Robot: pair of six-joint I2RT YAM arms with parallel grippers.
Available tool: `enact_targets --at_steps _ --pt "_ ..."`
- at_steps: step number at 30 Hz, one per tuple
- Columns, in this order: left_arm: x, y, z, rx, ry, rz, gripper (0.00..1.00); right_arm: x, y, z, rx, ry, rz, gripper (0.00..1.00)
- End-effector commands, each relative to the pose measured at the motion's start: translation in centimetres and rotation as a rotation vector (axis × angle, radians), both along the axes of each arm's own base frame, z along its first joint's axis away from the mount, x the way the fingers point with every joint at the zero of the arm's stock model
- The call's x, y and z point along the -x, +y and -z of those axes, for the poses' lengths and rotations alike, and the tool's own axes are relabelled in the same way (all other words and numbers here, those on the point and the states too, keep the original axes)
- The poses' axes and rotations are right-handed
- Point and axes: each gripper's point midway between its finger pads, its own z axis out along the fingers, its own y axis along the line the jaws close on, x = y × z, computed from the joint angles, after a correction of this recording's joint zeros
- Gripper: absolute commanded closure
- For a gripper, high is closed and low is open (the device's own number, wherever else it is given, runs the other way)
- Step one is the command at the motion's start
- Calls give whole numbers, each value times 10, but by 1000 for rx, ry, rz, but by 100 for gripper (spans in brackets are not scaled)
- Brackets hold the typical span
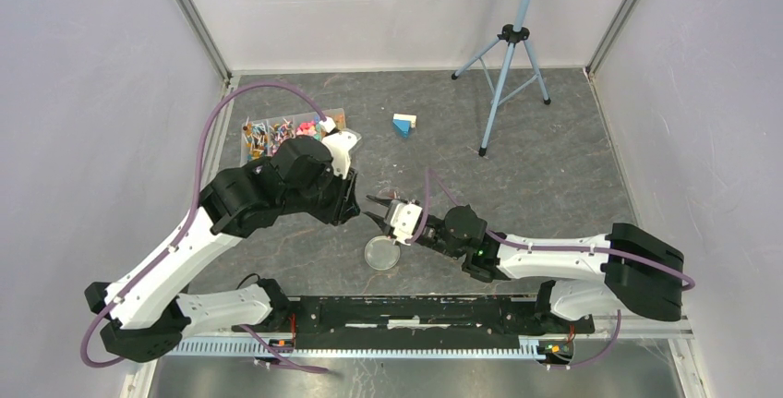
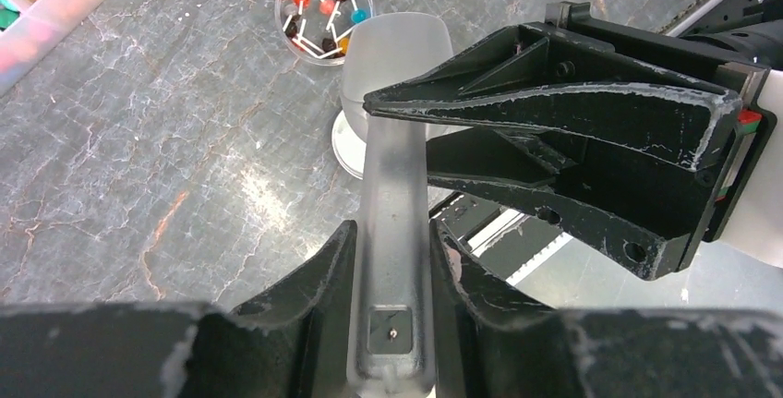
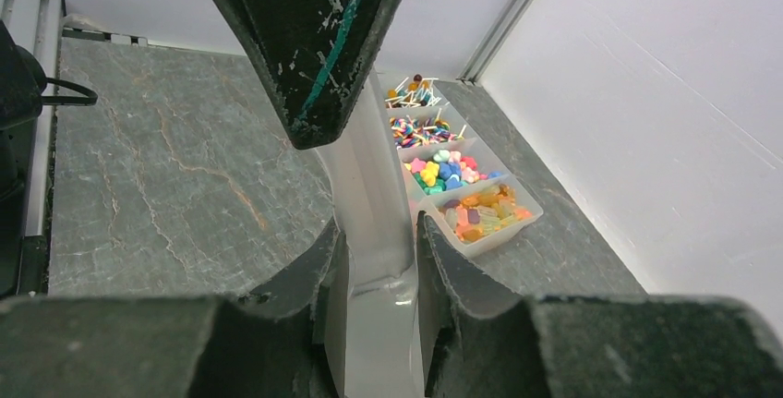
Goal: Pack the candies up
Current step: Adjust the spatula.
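Note:
A translucent plastic scoop (image 2: 395,186) is held from both ends over the middle of the table. My left gripper (image 2: 392,232) is shut on its handle. My right gripper (image 3: 377,232) is shut on the scoop (image 3: 369,195) from the opposite side, and in the top view the two grippers meet tip to tip (image 1: 374,209). The candies (image 3: 443,172) lie sorted in a clear divided tray (image 1: 277,132) at the back left. A small round cup (image 2: 323,12) on the table holds several lollipop candies. The scoop's bowl (image 2: 392,52) looks empty.
A round clear lid or dish (image 1: 381,252) lies on the table under the grippers. A blue-and-white block (image 1: 403,124) sits at the back centre. A tripod (image 1: 508,75) stands at the back right. White walls close in both sides.

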Motion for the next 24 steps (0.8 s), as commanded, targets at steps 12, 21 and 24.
enact_targets --at_steps 12,21,24 --pt "-63 75 -12 -275 -190 -328 98 10 -65 -44 -172 64 88 2" --pt "-118 147 -4 -377 -33 -555 98 13 -121 -46 -187 118 193 2" --pt "-135 154 1 -409 -3 -585 98 17 -131 -51 -208 110 192 2"
